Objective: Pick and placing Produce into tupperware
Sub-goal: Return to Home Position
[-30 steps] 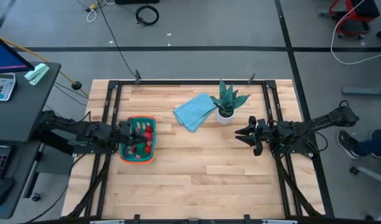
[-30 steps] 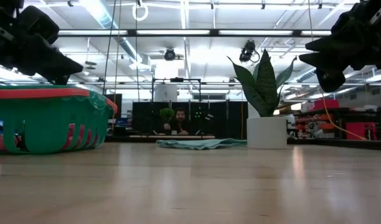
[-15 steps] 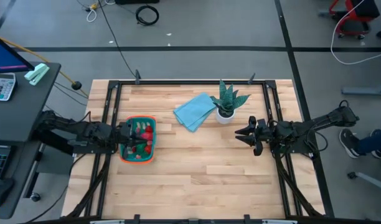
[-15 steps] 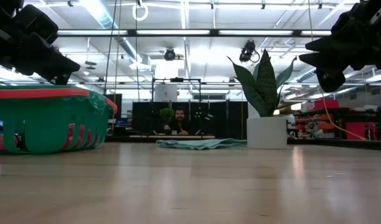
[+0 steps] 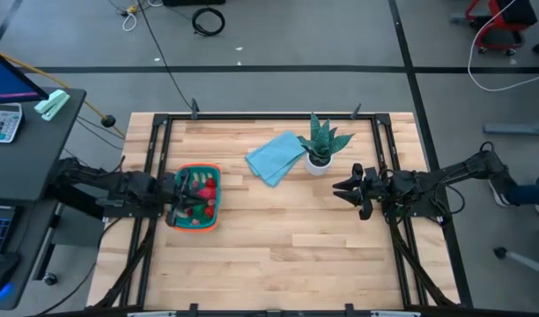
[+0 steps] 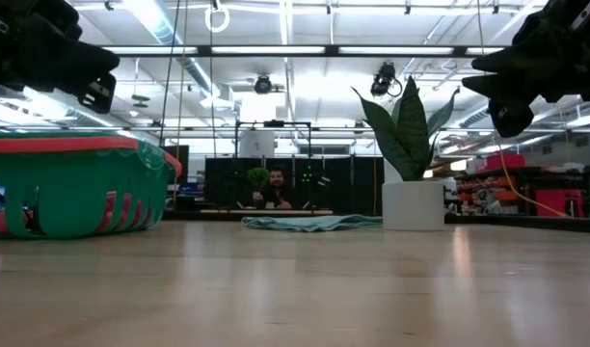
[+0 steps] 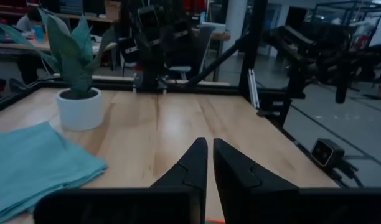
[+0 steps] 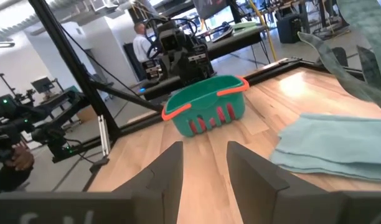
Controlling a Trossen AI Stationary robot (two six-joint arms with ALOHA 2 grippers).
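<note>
The teal tupperware [image 5: 204, 226] with its orange rim stands at the table's left; it also shows in the low view [image 6: 73, 183] and the right wrist view [image 8: 206, 106]. Red, pink and green produce pieces [image 5: 199, 190] lie inside it. My left gripper [image 5: 179, 201] hovers over the tupperware's left rim, its fingers shut and empty in the left wrist view [image 7: 210, 146]. My right gripper [image 5: 337, 188] waits open and empty at the table's right, pointing toward the tupperware [image 8: 204, 152].
A spiky green plant in a white pot [image 5: 320, 148] and a light blue folded cloth [image 5: 275, 157] sit at the far middle. Bare wood fills the table's near half. A person [image 6: 279, 188] sits far behind the table.
My left gripper has stayed over the tupperware and has risen a little. The tupperware and the produce in it have stayed where they were.
</note>
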